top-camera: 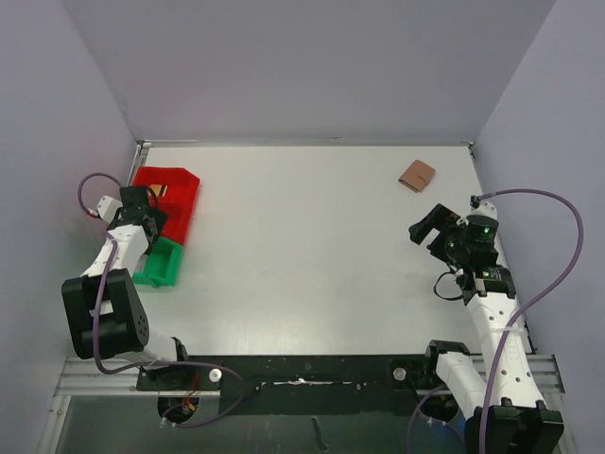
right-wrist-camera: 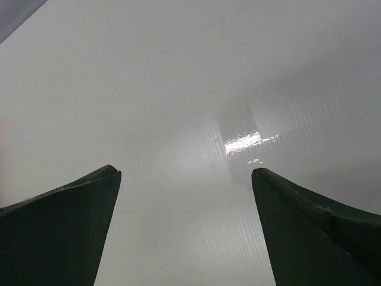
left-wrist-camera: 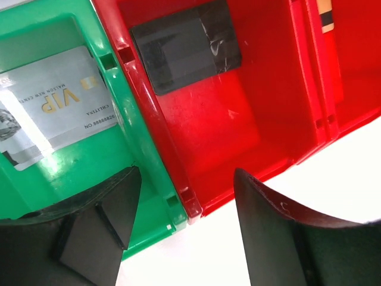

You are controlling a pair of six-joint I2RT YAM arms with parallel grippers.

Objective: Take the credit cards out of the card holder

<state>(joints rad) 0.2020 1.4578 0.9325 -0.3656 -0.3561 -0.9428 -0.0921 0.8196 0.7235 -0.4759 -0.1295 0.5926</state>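
The left end effector (left-wrist-camera: 186, 176) hung open and empty above the silver card (left-wrist-camera: 53, 101) in the green bin (left-wrist-camera: 128, 134) and the black card (left-wrist-camera: 178, 53) in the red bin (left-wrist-camera: 250, 119), while the folded wallet (top-camera: 416, 175) lay far right on the worktop (top-camera: 312, 236), near the wide-open, empty right end effector (right-wrist-camera: 184, 170).

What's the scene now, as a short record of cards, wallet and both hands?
silver-grey plastic card: lying in the green plastic bin
black plastic card: lying in the red plastic bin
gold-tan card: lying in the back red compartment
brown leather wallet: on the white table, far right, untouched
left hand: open, empty, above the bins
right hand: open, empty, above the table
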